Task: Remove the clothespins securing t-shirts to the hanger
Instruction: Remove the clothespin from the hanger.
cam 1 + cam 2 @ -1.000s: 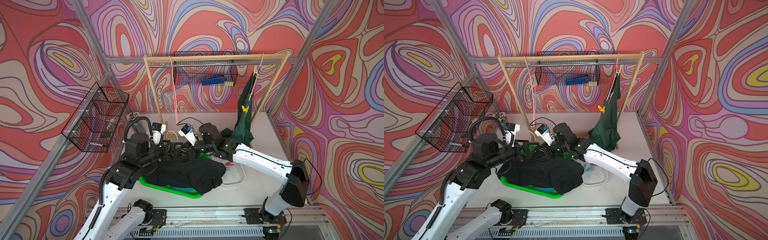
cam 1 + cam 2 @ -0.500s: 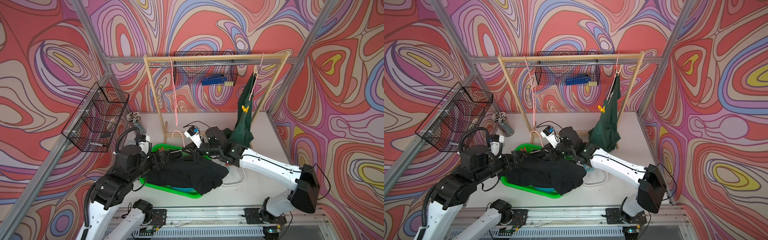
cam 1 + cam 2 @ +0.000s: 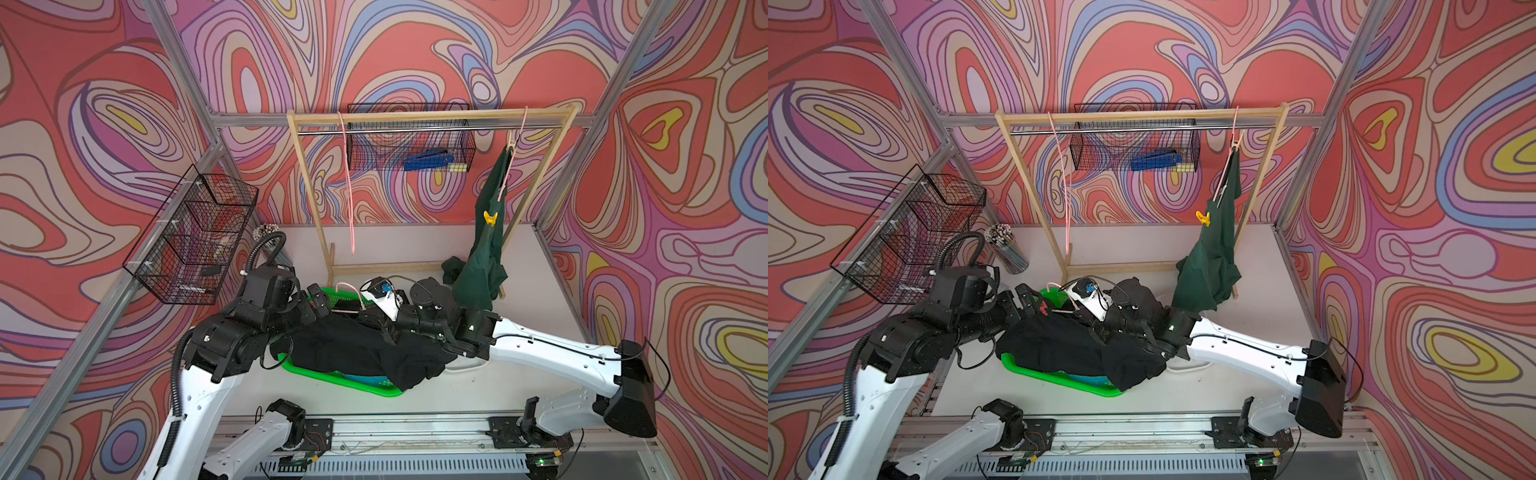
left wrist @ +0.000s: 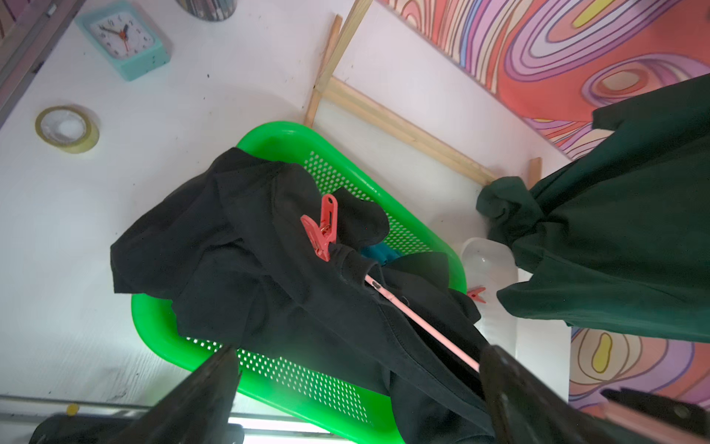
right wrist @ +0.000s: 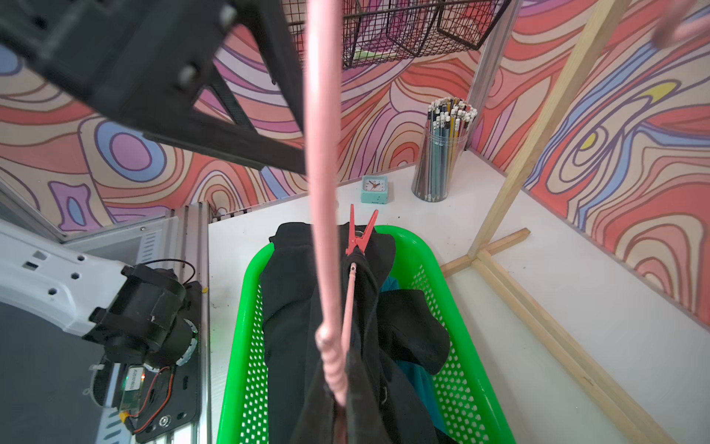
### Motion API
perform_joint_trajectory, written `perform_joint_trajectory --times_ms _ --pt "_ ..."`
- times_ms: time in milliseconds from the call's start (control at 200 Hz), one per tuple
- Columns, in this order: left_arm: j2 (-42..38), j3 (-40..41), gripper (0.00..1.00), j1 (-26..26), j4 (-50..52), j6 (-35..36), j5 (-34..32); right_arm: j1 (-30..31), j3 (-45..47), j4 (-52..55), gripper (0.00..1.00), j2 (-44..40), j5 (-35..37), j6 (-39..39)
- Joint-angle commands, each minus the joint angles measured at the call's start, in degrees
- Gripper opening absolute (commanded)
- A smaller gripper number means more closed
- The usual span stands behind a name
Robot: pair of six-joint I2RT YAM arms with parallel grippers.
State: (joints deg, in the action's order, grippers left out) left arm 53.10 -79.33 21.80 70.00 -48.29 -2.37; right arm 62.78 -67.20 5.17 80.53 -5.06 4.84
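One red pin [image 4: 322, 226] is clipped on the black shirt [image 4: 249, 269], right at the end of the pink hanger [image 4: 422, 323]. A loose pin [image 4: 476, 294] lies just beside the green basket [image 4: 276, 134]. Right hand [image 3: 386, 330] is clamped tight on the hanger, so the shirt droops into the basket over a turquoise shirt [image 4: 378, 253]. Left hand [image 4: 359, 348] is spread wide and empty, near the clipped pin. Green shirt [image 3: 482, 266] hangs on the rack [image 3: 432, 116] with a yellow pin [image 3: 490, 218].

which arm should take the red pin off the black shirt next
Probably left: the left gripper is open and faces the red clothespin. The right gripper is shut on the pink hanger that carries the black shirt.
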Motion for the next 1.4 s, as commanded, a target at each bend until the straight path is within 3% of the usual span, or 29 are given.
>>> perform_joint_trajectory --times_ms 0,466,721,866,1397 --pt "0.0 0.8 1.00 -0.9 3.9 -4.2 0.8 2.3 2.3 -3.6 0.00 -3.0 7.6 4.6" --pt "-1.9 12.8 0.97 -11.1 -7.9 -13.0 17.4 11.5 9.1 -13.2 0.00 -3.7 20.7 13.4" --pt "1.1 13.8 0.95 -15.7 -10.8 -12.9 20.0 15.6 7.7 -14.0 0.00 0.5 27.8 18.7" --pt "1.7 15.2 0.87 -17.2 -12.2 -13.1 22.4 17.3 7.4 -15.2 0.00 2.2 30.6 21.2" --pt "2.0 20.8 0.75 -22.8 -12.7 -10.6 26.9 18.0 9.0 -17.6 0.00 0.8 30.7 21.3"
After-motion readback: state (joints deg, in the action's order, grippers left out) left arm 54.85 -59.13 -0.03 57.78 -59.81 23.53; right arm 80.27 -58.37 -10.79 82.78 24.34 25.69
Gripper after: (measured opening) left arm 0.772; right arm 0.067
